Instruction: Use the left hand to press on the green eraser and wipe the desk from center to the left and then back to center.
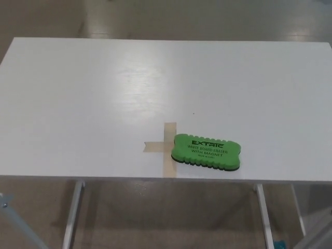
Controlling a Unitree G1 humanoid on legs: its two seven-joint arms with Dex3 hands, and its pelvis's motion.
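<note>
- Nearest, below the desk's (78, 93) front edge: metal legs (71, 212) and the floor. Neither of my hands is in the head view, so I cannot tell whether my left hand's fingers are apart or together, nor what it holds or touches. The same goes for my right.
- Eraser (206, 152): lies flat on the desk close to the front edge, slightly right of the middle of that edge. Nothing rests on it. Its long side runs roughly along the front edge, with a slight tilt.
- Tape cross (167, 148): the eraser's left end touches or just overlaps the right arm of this cross, which I take for the centre mark. The stem of the cross runs to the front edge.
- Handling, in my judgement: a foam block with a dark felt underside and scalloped rim, light and somewhat soft. It should give a little under pressure. On the smooth white top it will likely slide easily, and may skid or twist if I press off-centre.
- Where to bear on it: flat on the printed green top, near its middle, fingers spread along its length. Pressing down suffices; no grasp is needed.
- Farther off: the remaining desk surface to the back edge, then floor beyond.
- Status: my left hand is not on the eraser.
</note>
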